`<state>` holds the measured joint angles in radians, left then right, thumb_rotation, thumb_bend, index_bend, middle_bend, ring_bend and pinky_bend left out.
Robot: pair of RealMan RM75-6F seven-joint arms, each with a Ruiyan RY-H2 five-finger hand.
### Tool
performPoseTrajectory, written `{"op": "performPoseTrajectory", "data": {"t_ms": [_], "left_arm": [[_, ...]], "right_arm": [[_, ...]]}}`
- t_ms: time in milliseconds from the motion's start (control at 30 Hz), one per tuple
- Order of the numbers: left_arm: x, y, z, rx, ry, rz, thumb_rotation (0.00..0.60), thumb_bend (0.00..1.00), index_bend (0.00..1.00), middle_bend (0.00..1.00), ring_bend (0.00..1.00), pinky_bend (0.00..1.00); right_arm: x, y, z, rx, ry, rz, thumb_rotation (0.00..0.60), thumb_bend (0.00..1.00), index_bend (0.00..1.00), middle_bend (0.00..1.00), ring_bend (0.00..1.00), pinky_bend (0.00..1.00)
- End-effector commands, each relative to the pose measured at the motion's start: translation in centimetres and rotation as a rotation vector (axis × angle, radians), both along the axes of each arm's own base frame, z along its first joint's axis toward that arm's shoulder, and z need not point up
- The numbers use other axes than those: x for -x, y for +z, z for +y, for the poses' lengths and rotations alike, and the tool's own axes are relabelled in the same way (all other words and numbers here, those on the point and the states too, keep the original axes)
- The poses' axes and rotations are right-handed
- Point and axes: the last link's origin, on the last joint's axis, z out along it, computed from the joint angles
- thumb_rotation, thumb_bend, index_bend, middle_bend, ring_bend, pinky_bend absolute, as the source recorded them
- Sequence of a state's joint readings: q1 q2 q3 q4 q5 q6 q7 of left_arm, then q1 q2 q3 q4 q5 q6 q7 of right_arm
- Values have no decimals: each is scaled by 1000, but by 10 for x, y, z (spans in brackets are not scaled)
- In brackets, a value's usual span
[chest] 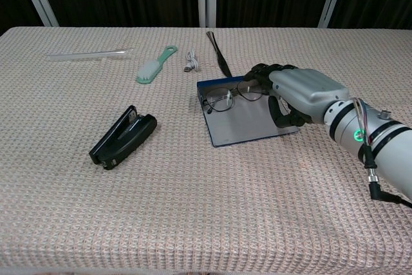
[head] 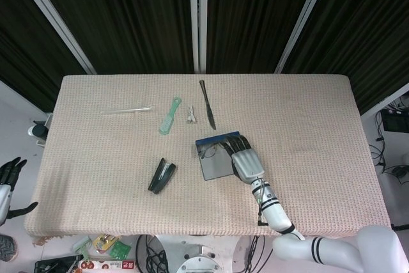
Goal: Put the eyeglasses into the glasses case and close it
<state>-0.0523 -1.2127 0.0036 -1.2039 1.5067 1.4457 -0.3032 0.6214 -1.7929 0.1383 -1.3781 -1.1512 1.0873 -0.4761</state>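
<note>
Head view: one table (head: 307, 113) carries one glasses case (head: 214, 156), lying open near the middle, with one pair of eyeglasses (head: 211, 150) at its far edge. The right hand (head: 245, 160) lies over the case's right part; whether its fingers grip the frame cannot be told here. The left hand (head: 9, 177) hangs off the table's left, fingers apart, empty.

Chest view: the right hand's fingers (chest: 264, 73) curl against the eyeglasses' right lens. Also one stapler (chest: 122, 136), brush (chest: 155, 64), cable (chest: 191, 61), knife (chest: 219, 55), clear rod (chest: 87, 53).
</note>
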Motion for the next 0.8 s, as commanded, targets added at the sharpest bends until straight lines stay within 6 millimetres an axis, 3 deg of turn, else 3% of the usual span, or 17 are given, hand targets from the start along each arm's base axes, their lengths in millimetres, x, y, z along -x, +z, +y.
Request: {"op": "performPoseTrajectory", "data": {"t_ms": [33, 100, 233, 800], "left_arm": [[-1, 0, 0, 1, -2, 1, 600, 108, 49, 30, 44, 192], [-2, -1, 0, 2, -5, 1, 600, 107, 48, 30, 44, 192], [-4, -3, 1, 8, -11, 1, 600, 107, 49, 30, 44, 192], [-2, -2, 1, 4, -3, 3, 600, 107, 49, 30, 44, 192]], "right_arm": [[12, 14, 11, 1, 29, 43, 600, 633, 68, 0, 0, 0], [16, 21, 15, 9, 45, 76, 600, 415, 8, 0, 0, 0], [17, 27, 15, 19, 58, 93, 600, 203, 0, 0, 0, 0], [19, 7, 14, -5, 45, 117, 600, 176, 0, 0, 0, 0]]}}
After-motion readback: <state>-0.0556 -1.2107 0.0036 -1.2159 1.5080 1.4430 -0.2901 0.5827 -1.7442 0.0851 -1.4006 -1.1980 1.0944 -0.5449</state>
